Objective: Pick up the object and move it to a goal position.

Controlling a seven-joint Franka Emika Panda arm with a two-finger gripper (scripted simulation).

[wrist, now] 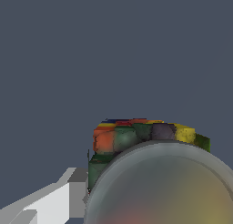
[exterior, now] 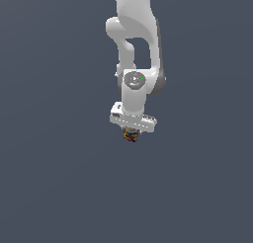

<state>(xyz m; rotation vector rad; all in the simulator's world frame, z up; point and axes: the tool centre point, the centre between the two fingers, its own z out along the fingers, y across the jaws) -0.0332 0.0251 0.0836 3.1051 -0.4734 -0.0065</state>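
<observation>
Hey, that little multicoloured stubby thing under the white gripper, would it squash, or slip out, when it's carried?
The small multicoloured patchy object probably stays stiff: in the wrist view its blocky patches show no visible squashing. It looks light, being far narrower than the white gripper. Slipping seems possible, since little of it shows; the actual grip is hidden.

The object (wrist: 136, 139) — orange, red, yellow, green, dark patches — under white pincer (exterior: 131, 130).

The object (exterior: 130, 135) sits directly beneath the arm (exterior: 134, 49), right under the fingers (exterior: 126, 130).
</observation>
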